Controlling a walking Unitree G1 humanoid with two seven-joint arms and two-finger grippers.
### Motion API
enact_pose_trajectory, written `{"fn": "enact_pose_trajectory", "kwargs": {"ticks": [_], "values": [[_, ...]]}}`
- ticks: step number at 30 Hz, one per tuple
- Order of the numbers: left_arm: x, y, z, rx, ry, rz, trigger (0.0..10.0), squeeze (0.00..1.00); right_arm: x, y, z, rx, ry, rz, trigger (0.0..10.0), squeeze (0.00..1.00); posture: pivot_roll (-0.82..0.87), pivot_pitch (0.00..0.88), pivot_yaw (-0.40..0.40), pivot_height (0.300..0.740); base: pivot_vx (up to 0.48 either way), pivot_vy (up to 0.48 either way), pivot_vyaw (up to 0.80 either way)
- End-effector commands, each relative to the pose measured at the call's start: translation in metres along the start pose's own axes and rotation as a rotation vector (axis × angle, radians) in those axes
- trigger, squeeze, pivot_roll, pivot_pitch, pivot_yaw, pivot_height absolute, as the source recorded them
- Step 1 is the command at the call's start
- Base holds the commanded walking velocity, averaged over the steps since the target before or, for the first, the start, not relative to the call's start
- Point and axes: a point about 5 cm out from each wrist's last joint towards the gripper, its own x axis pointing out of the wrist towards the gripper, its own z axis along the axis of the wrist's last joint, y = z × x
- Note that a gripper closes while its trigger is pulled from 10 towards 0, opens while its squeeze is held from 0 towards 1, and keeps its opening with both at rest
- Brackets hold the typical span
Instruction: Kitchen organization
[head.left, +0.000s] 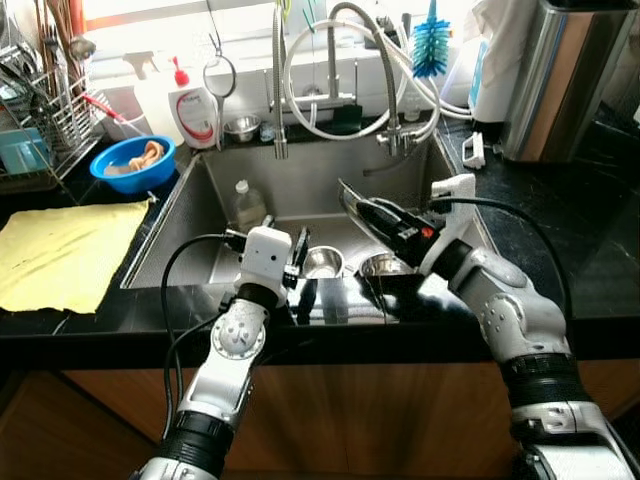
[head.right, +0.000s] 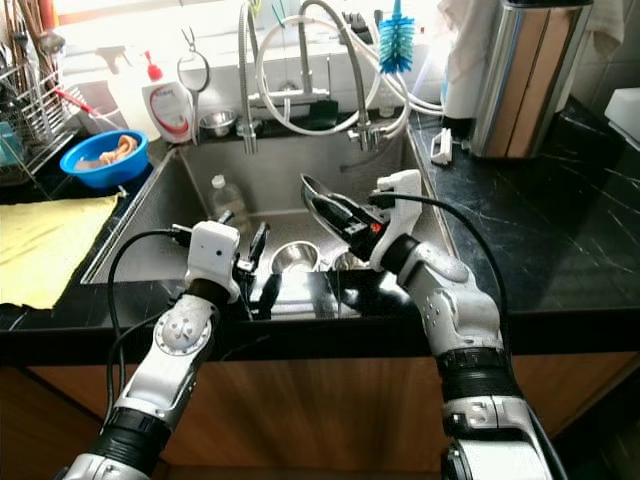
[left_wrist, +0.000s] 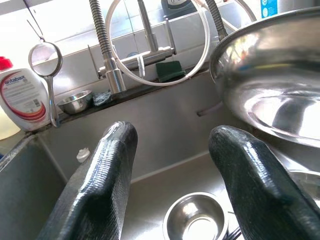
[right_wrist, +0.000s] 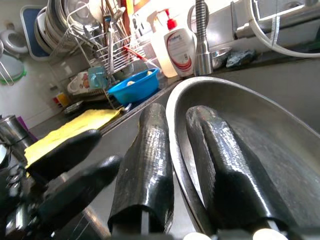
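My right gripper (head.left: 372, 215) is shut on the rim of a large steel bowl (right_wrist: 260, 140), held tilted above the sink (head.left: 190, 200). One finger lies inside the bowl, the other outside. My left gripper (head.left: 300, 255) hangs open over the sink's front edge, nothing between its fingers (left_wrist: 100, 175). Below in the basin sit two small steel bowls (head.left: 323, 262) (head.left: 385, 266). A plastic bottle (head.left: 247, 205) stands in the basin at the left.
Yellow cloth (head.left: 65, 250) lies on the left counter, with a blue bowl (head.left: 132, 163) and dish rack (head.left: 40, 120) behind it. Soap bottle (head.left: 193, 110), strainer (head.left: 219, 75) and faucet hoses (head.left: 340, 70) line the back. A steel bin (head.left: 560, 80) stands right.
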Motion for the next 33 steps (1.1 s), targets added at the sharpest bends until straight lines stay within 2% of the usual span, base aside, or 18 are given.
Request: {"fn": "enact_pose_trajectory", "kwargs": {"ticks": [1, 4, 6, 8, 11, 27, 28, 29, 33], "values": [[0.003, 0.005, 0.004, 0.026, -0.014, 0.011, 10.0, 0.0, 0.008, -0.001, 0.005, -0.023, -0.011, 0.002, 10.0, 0.0, -0.23, 0.0, 0.124, 0.74, 0.0, 0.0, 0.0], [0.003, 0.005, 0.004, 0.027, -0.014, 0.012, 10.0, 0.0, 0.012, -0.009, 0.006, -0.03, -0.008, -0.056, 10.0, 0.0, -0.23, 0.0, 0.122, 0.74, 0.0, 0.0, 0.0], [0.004, 0.006, 0.005, 0.028, -0.017, 0.015, 10.0, 0.0, 0.016, -0.02, 0.009, -0.005, -0.011, -0.137, 10.0, 0.0, -0.23, 0.0, 0.122, 0.74, 0.0, 0.0, 0.0], [0.004, 0.006, 0.005, 0.027, -0.018, 0.015, 10.0, 0.0, 0.016, -0.022, 0.009, 0.004, -0.01, -0.149, 10.0, 0.0, -0.23, 0.0, 0.123, 0.74, 0.0, 0.0, 0.0], [0.005, 0.005, 0.006, 0.027, -0.021, 0.012, 10.0, 0.0, 0.014, -0.032, 0.002, -0.014, 0.037, -0.243, 10.0, 0.0, -0.22, 0.0, 0.121, 0.74, 0.0, 0.0, 0.0], [0.006, 0.007, 0.007, 0.03, -0.026, 0.022, 10.0, 0.0, 0.012, -0.041, -0.01, 0.002, 0.068, -0.308, 10.0, 0.0, -0.21, 0.0, 0.115, 0.74, 0.0, 0.0, 0.0], [0.006, 0.007, 0.007, 0.03, -0.026, 0.021, 10.0, 0.0, 0.012, -0.042, -0.01, 0.006, 0.068, -0.306, 10.0, 0.05, -0.21, 0.0, 0.116, 0.74, 0.0, 0.0, 0.0], [0.006, 0.007, 0.007, 0.03, -0.026, 0.02, 10.0, 0.0, 0.011, -0.042, -0.01, 0.007, 0.068, -0.307, 10.0, 1.0, -0.21, 0.0, 0.116, 0.74, 0.0, 0.0, 0.0], [0.006, 0.006, 0.007, 0.029, -0.024, 0.018, 10.0, 0.0, 0.011, -0.042, -0.01, -0.001, 0.071, -0.31, 10.0, 1.0, -0.21, 0.0, 0.116, 0.74, 0.0, 0.0, 0.0]]}}
